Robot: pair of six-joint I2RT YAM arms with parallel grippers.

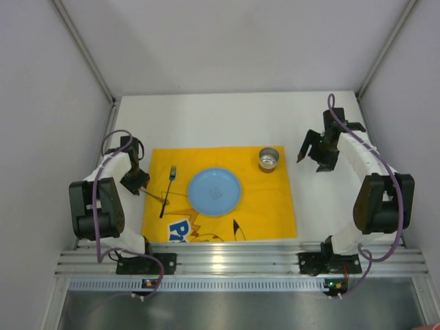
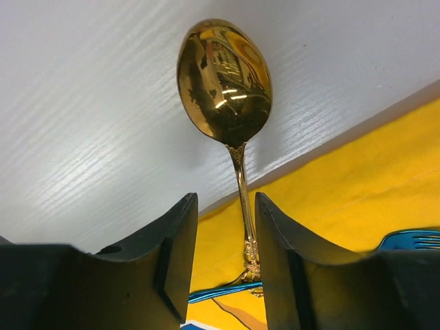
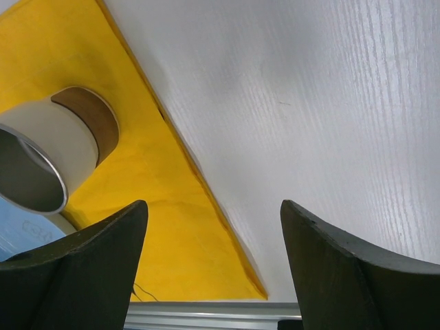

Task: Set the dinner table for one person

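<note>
A gold spoon (image 2: 225, 79) lies with its bowl over the white dinner table (image 1: 227, 117) and its handle over the yellow mat (image 1: 268, 199). The handle end rests under the blue fork (image 2: 213, 292). My left gripper (image 2: 227, 199) is partly open, astride the spoon handle, which sits against the right finger (image 2: 282, 247). In the top view this gripper (image 1: 134, 180) is at the mat's left edge, with the fork (image 1: 167, 191) beside a blue plate (image 1: 214, 191). A metal cup (image 1: 269, 159) stands at the mat's far right. My right gripper (image 1: 316, 155) is open and empty, right of the cup.
The right wrist view shows the cup (image 3: 48, 148), the mat's right edge (image 3: 158, 206) and bare table (image 3: 330, 103) under my open gripper (image 3: 214, 206). Grey walls enclose the table. An aluminium rail (image 1: 240, 258) runs along the near edge.
</note>
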